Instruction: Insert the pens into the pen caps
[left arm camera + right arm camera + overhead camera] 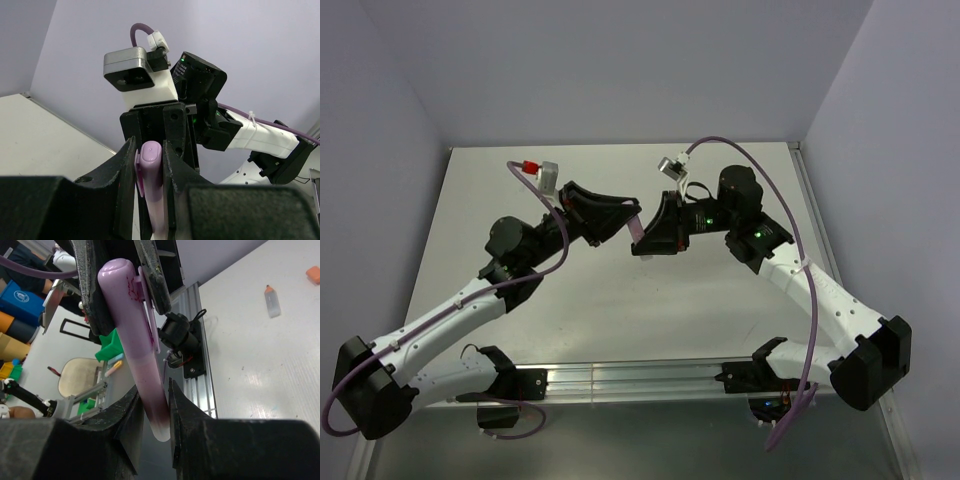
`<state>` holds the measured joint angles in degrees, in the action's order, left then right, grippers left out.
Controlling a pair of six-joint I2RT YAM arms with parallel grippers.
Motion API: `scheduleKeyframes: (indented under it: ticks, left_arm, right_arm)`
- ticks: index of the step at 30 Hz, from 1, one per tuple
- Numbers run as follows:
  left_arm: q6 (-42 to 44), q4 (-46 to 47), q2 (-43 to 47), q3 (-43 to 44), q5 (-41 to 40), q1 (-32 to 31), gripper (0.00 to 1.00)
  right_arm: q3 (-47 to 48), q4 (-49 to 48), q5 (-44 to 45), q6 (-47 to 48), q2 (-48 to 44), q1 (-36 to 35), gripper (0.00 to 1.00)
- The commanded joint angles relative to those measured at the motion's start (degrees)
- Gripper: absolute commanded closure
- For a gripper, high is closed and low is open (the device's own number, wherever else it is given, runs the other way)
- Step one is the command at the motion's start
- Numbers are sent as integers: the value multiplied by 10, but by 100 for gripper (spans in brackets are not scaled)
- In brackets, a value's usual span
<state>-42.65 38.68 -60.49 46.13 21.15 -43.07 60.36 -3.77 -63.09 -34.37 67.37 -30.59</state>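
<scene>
Left gripper [149, 155]: fingers held the purple-pink pen cap [122, 282] above the table [620, 320]. Purple-pink pen [150, 380]: joined to that cap, barrel pinched by right gripper [154, 400]. Pale pen [272, 301] and orange cap [313, 274] lay apart on the table

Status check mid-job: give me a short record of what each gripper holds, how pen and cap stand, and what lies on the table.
left gripper: shut on the purple-pink cap, raised in the air
right gripper: shut on the barrel of the purple-pink pen
pen and cap: the cap sits over the pen's end; whether it is fully seated, cannot tell
table: pale pen with orange tip lying flat, uncapped; orange cap apart from it
further pens or caps: none on the table
</scene>
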Motion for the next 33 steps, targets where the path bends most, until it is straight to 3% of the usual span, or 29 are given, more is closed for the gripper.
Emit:
scheduleKeyframes:
  ticks: [1, 7, 10, 14, 17, 18, 25, 28, 33]
  left_arm:
    - [-9, -139, -6, -60, 246, -90, 100]
    - [4, -162, 13, -54, 200, -92, 100]
    - [20, -212, 20, -23, 75, -91, 100]
    - [13, -247, 6, 56, -77, -48, 77]
    - [-2, -254, -9, 110, -132, -3, 59]
    - [-5, -259, -20, 124, -130, 9, 48]
    - [-5, -337, -64, 264, -192, 112, 34]
    - [-19, -421, -69, 321, -245, 152, 32]
    - [-38, -455, -34, 285, -217, 207, 33]
  right_arm:
    - [57, -125, 213, -41, 1, 45, 100]
    - [58, -123, 191, -40, 12, 45, 100]
    - [73, -85, 184, -11, 20, 38, 100]
    - [64, -24, 202, 22, 14, 8, 100]
    - [22, -26, 216, 14, -4, 4, 100]
    - [12, -28, 220, 10, -11, 4, 100]
    - [-24, -10, 258, 3, 17, 5, 100]
    - [1, 31, 299, 11, 82, 15, 100]
    - [114, 100, 364, 33, 276, 43, 100]
